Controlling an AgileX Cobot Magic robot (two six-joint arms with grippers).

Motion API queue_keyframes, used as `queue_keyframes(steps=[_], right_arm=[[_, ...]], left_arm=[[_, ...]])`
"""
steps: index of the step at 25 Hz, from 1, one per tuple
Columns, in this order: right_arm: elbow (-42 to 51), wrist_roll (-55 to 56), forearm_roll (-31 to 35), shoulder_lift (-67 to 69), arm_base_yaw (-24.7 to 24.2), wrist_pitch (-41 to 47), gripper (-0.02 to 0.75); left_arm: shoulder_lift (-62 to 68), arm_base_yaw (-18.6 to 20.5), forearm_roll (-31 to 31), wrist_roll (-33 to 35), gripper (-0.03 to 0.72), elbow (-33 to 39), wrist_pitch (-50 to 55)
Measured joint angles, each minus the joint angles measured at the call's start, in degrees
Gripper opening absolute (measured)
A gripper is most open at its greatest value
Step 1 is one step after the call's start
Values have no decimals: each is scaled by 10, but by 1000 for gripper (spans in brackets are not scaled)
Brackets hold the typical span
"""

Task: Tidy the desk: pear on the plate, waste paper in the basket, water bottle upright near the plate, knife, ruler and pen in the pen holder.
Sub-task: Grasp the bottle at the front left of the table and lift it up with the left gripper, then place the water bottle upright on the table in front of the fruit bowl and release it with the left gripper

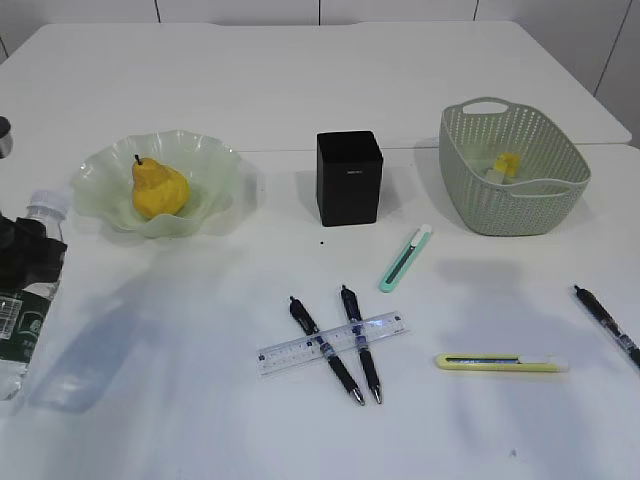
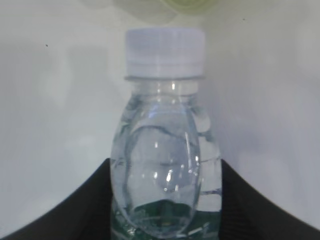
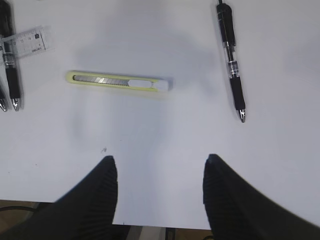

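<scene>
The yellow pear (image 1: 158, 188) lies on the pale green plate (image 1: 100, 165). My left gripper (image 1: 28, 255) (image 2: 165, 172) is shut on the water bottle (image 1: 18, 320) (image 2: 165, 130), which is tilted at the desk's left edge with its white cap toward the plate. Yellow waste paper (image 1: 508, 163) lies in the green basket (image 1: 560, 185). The clear ruler (image 1: 390, 327) (image 3: 30, 42) lies across two black pens (image 1: 318, 335) (image 1: 360, 343). A yellow knife (image 1: 500, 362) (image 3: 120, 82), a teal knife (image 1: 405, 258) and a third pen (image 1: 605, 325) (image 3: 231, 60) lie on the desk. My right gripper (image 3: 157, 167) is open and empty above the front edge.
The black pen holder (image 1: 349, 178) stands upright at mid desk between plate and basket. The desk's front edge (image 3: 160, 227) shows just below my right gripper's fingers. My left gripper is at the far left edge.
</scene>
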Motion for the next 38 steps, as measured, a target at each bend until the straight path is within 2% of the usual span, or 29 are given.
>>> queue_keyframes(steps=[8,17,27,36,38], right_arm=[[0,0,14,0,0,1,410],[0,0,14,0,0,5,410],[0,0,14,0,0,8,410],[0,0,13,0,0,9,410],[0,0,13,0,0,9,410]], left_arm=[[-126,0,21,0,375,123,-146],[-171,0,29,0,375,226,-361],[-163,0,37,0,375,245,-579],[-48,0,44,0,375,245,-815],[-23,0,46,0,375,245,-840]])
